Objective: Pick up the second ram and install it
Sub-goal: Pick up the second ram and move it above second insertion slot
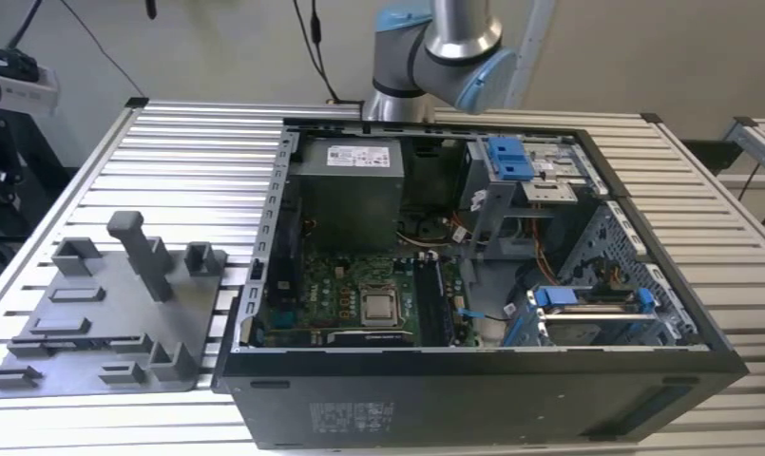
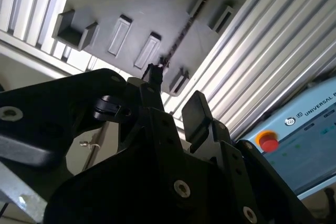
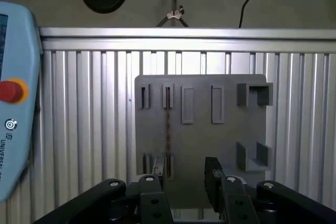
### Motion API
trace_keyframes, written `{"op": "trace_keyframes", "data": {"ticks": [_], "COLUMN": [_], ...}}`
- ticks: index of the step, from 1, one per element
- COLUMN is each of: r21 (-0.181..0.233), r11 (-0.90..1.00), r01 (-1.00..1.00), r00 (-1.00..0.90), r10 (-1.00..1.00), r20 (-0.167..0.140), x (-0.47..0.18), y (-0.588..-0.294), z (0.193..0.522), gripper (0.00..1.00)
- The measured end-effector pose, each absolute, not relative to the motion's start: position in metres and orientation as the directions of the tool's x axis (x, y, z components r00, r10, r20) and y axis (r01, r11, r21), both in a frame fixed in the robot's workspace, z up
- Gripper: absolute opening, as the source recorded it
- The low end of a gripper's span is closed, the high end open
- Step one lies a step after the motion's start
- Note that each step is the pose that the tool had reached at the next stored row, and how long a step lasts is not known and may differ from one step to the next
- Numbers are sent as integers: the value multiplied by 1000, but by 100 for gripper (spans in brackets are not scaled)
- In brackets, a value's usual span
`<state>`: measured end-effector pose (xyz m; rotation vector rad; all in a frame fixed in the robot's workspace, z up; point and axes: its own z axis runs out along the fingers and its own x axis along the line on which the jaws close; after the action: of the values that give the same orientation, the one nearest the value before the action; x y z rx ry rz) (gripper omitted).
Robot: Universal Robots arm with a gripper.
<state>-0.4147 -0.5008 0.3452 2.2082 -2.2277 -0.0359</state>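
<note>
The second ram (image 3: 168,129) stands on its edge in slots of the grey holder plate (image 3: 202,140), showing as a thin dark line. In the second wrist view the ram (image 2: 181,35) runs across the same plate (image 2: 157,3). My gripper (image 3: 185,174) is open, well above the plate, with nothing between its black fingers (image 3: 212,169). One fingertip lines up with the near end of the ram, also in the second wrist view, where the gripper (image 2: 176,90) is open too. The arm (image 1: 439,43) rises behind the case in the exterior view.
An open computer case (image 1: 484,399) lies on the slatted aluminium table (image 1: 192,161), its motherboard (image 1: 356,294) and black slots (image 1: 430,299) exposed. The holder plate (image 1: 104,313) with upright posts sits at the exterior view's left. A teach pendant (image 3: 16,103) with a red button lies beside the plate.
</note>
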Motion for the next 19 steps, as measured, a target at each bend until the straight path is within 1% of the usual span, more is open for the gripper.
{"op": "trace_keyframes", "data": {"ticks": [19], "r21": [24], "r11": [-14], "r01": [-1000], "r00": [14], "r10": [-1000], "r20": [-14], "x": [-416], "y": [-501], "z": [319], "gripper": [44]}}
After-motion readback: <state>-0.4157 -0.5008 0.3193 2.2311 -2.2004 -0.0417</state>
